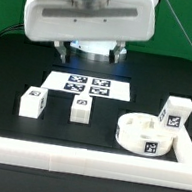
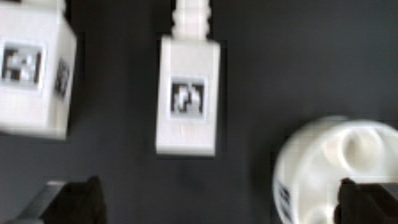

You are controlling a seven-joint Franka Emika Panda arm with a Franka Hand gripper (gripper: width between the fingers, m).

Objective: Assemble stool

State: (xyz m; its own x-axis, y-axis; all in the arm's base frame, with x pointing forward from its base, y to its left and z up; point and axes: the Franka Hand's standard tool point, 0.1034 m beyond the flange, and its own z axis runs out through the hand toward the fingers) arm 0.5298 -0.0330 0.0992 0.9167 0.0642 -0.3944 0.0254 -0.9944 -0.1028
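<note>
The round white seat (image 1: 146,135) sits at the exterior view's right, near the border rail. One leg block (image 1: 173,113) stands in it. Two more leg blocks (image 1: 33,101) (image 1: 80,108) lie apart in the middle and left. My gripper (image 1: 91,52) hangs high over the back of the table, above the marker board (image 1: 86,84), open and empty. In the wrist view the gripper (image 2: 217,205) has its dark fingertips (image 2: 71,200) wide apart. Below it lie a leg block (image 2: 191,95), another leg block (image 2: 32,70) and the seat (image 2: 347,165).
A long white border rail (image 1: 83,164) runs along the front and turns up the exterior view's right side (image 1: 190,150). The table top is black. A green backdrop stands behind the arm.
</note>
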